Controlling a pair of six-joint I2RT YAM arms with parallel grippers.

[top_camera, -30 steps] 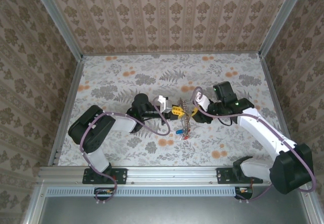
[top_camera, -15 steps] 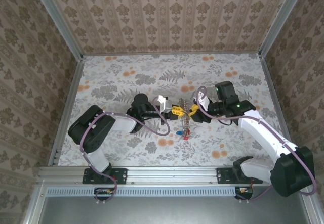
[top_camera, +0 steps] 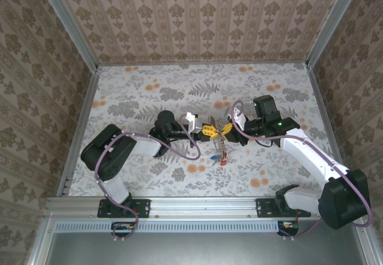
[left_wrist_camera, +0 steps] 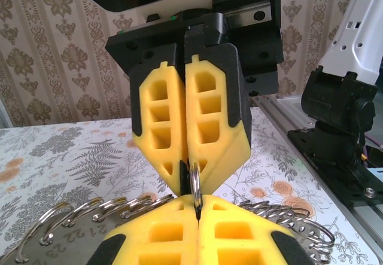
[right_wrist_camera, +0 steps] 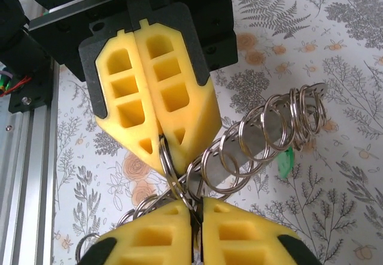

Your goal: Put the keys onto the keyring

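Yellow-padded left gripper [top_camera: 210, 131] and right gripper [top_camera: 228, 131] meet tip to tip above mid-table; each is clamped on the silver wire split-ring keyring [right_wrist_camera: 263, 134], evidently to steady it for threading; small bright plastic-headed keys [top_camera: 219, 160] sit just below it.

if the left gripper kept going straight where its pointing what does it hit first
The right gripper, dead ahead and almost tip to tip; only the split ring that both seem to clamp lies between them.

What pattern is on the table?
The table has a white cover printed with grey ferns and orange flowers; the top view shows it best.
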